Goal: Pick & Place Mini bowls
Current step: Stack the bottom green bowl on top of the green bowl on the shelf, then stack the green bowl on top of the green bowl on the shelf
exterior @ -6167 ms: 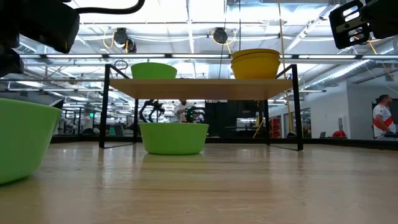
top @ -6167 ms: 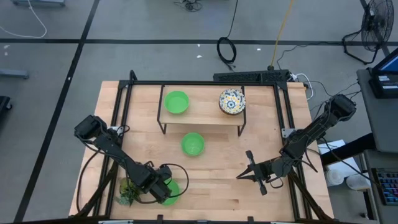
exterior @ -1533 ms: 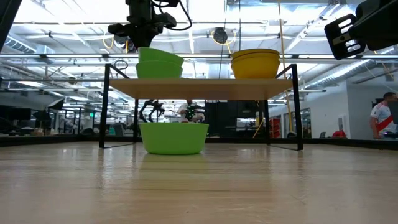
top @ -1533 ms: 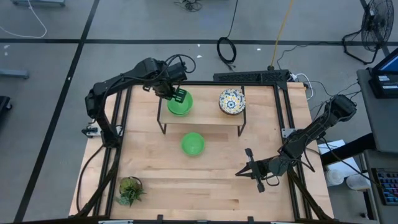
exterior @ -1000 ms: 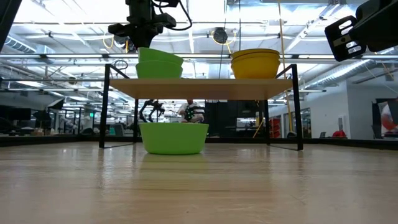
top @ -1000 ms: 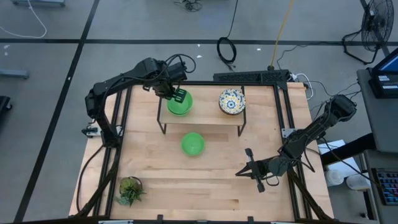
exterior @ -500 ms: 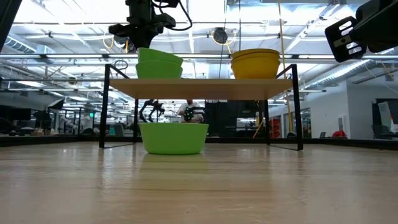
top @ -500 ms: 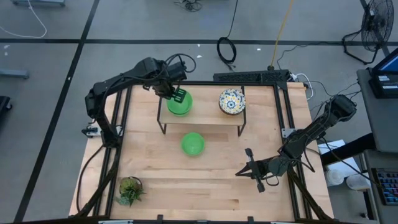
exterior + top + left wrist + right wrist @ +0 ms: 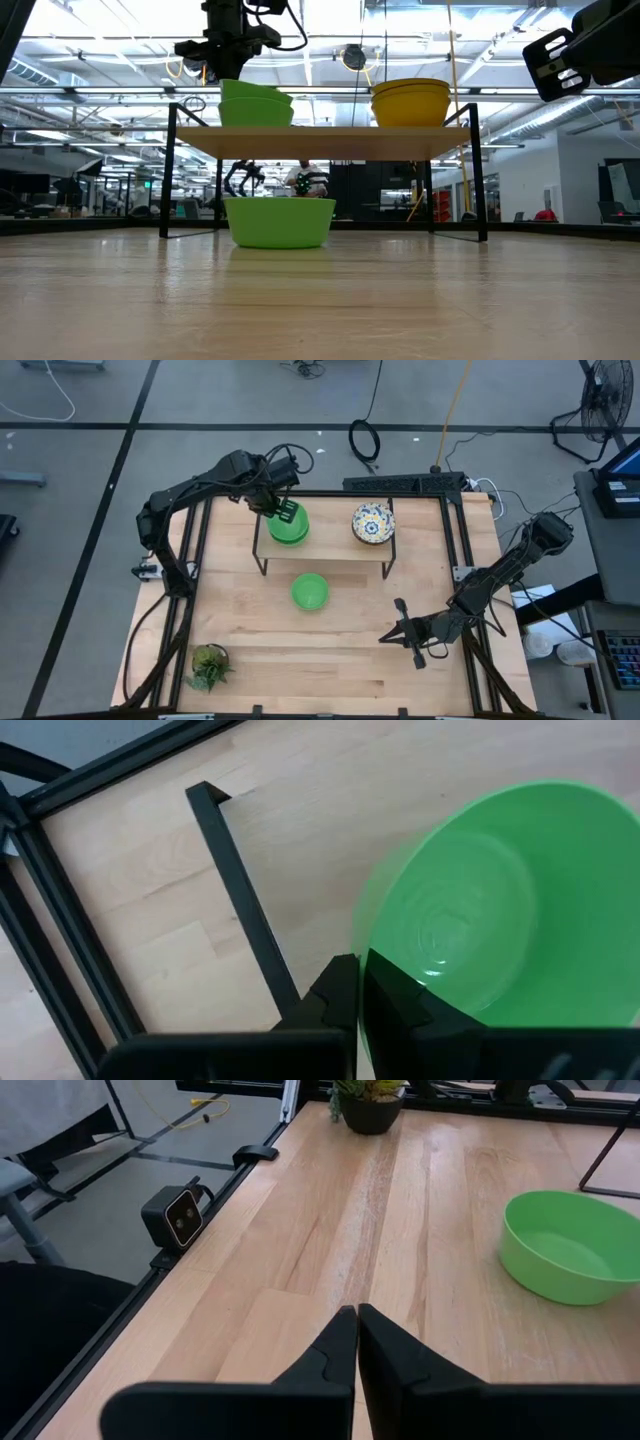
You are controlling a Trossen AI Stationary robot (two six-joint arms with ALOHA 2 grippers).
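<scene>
The green bowl [image 9: 288,526] had travelled from seven o'clock to the shelf [image 9: 330,546] at eleven, nested for stacking, left gripper [image 9: 283,512] pinching its rim, right gripper [image 9: 389,639] closed empty.

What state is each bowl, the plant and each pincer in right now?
Green bowl pair: upright on the shelf, top bowl tilted in the lower one.
Patterned bowl: upright on the shelf, untouched.
Lone green bowl: upright on the table, below the shelf.
Plant: upright at the table's near left corner.
Left pincer: shut on the top bowl's rim.
Right pincer: shut, empty, above the table.
</scene>
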